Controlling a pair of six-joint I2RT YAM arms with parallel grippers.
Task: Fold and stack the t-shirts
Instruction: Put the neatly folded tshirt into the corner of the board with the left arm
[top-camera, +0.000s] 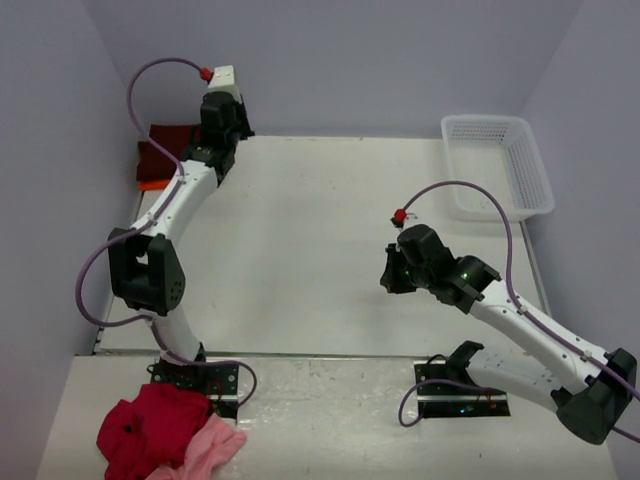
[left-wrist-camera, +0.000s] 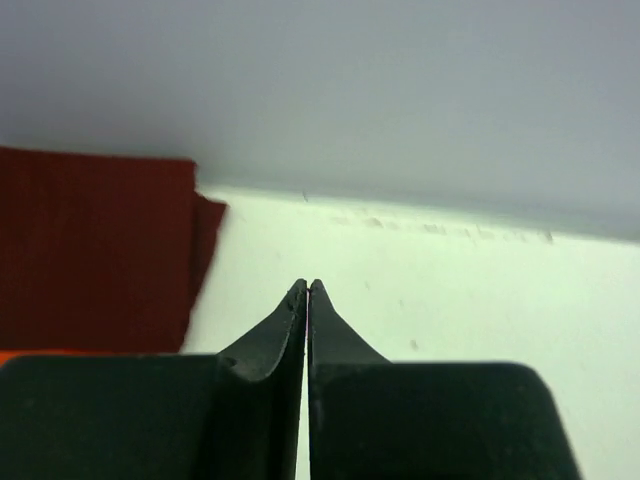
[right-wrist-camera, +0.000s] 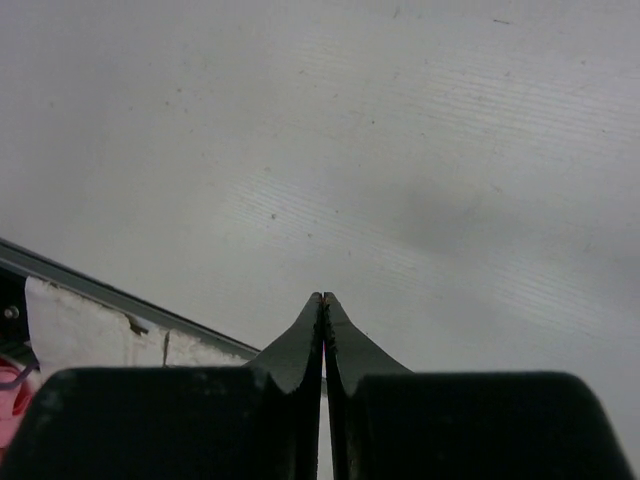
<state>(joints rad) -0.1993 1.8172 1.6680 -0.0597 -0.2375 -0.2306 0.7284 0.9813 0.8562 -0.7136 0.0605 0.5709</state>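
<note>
The dark maroon t-shirt (top-camera: 166, 148) lies folded in the table's far left corner, on top of the bright orange t-shirt (top-camera: 150, 184), of which only an edge shows. In the left wrist view the maroon t-shirt (left-wrist-camera: 95, 250) fills the left side, with an orange sliver (left-wrist-camera: 60, 352) below it. My left gripper (left-wrist-camera: 308, 287) is shut and empty, just right of the stack and above bare table. My right gripper (right-wrist-camera: 323, 297) is also shut and empty, hovering over the table's right middle (top-camera: 388, 275).
A white plastic basket (top-camera: 497, 165) stands at the far right. A crimson-red garment (top-camera: 150, 425) and a light pink garment (top-camera: 212, 445) lie crumpled on the near ledge by the left arm's base. Walls enclose the white table (top-camera: 300, 230) on three sides.
</note>
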